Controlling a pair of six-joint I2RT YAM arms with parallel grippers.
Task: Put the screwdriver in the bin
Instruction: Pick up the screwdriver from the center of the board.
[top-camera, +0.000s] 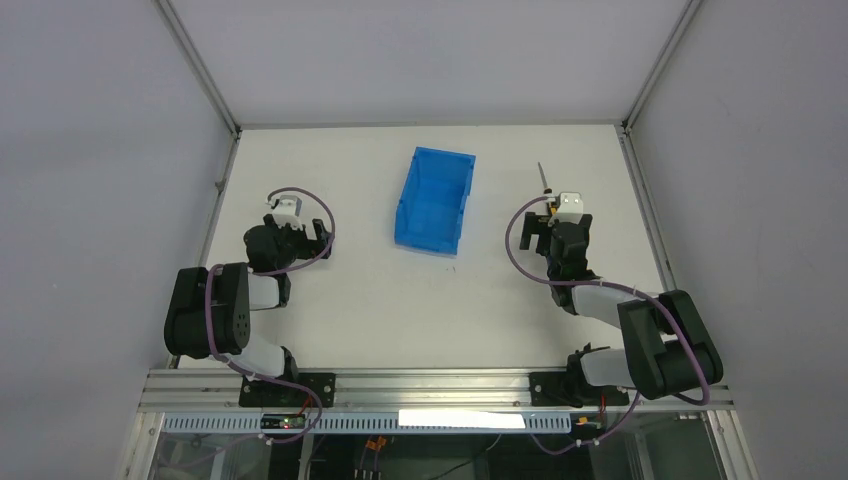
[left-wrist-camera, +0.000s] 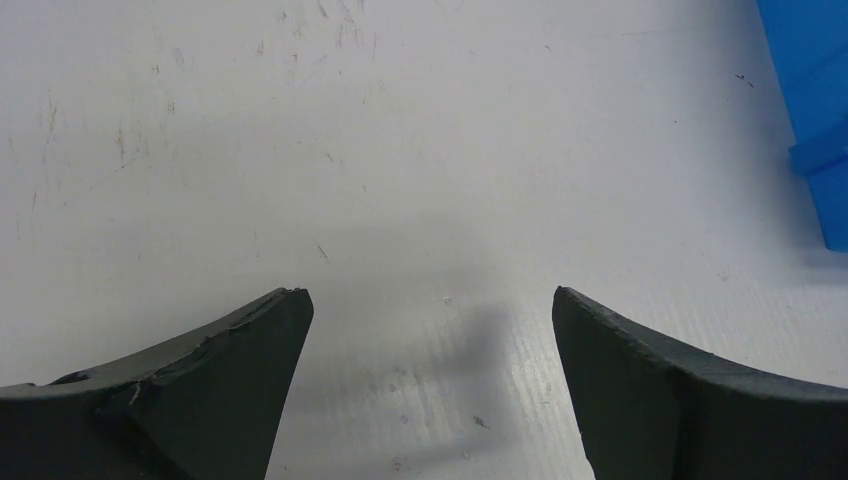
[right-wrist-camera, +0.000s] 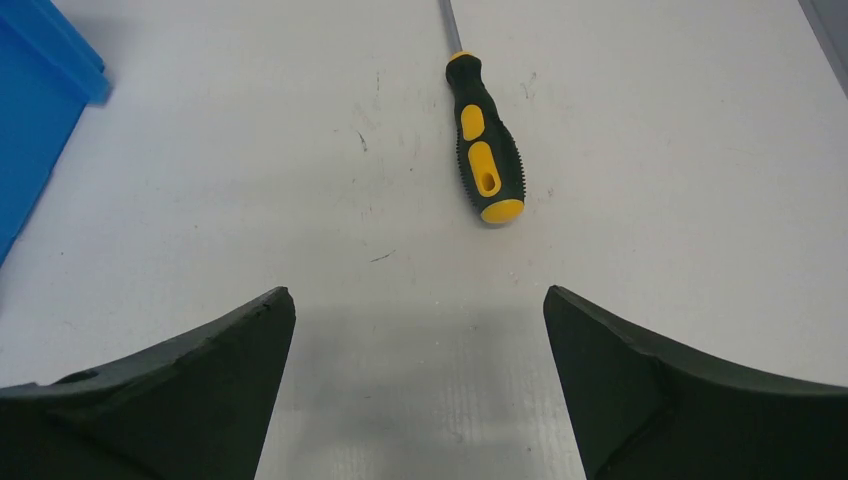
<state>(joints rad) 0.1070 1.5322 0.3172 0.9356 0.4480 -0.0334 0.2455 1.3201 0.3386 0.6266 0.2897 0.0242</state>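
White tabletop (top-camera: 350, 310) | bin (top-camera: 433, 200) at centre | screwdriver (right-wrist-camera: 484, 150) flat just ahead of right hand (right-wrist-camera: 418, 296), well apart from bin | left hand (left-wrist-camera: 430, 294) and right hand both spread wide

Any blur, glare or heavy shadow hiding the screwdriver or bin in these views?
Right wrist: the screwdriver is crisp, no glare, soft shadow between the jaws. Left wrist: sharp, the bin cropped at the right edge, faint shadow. Top external: even light, the screwdriver small, only its shaft showing.
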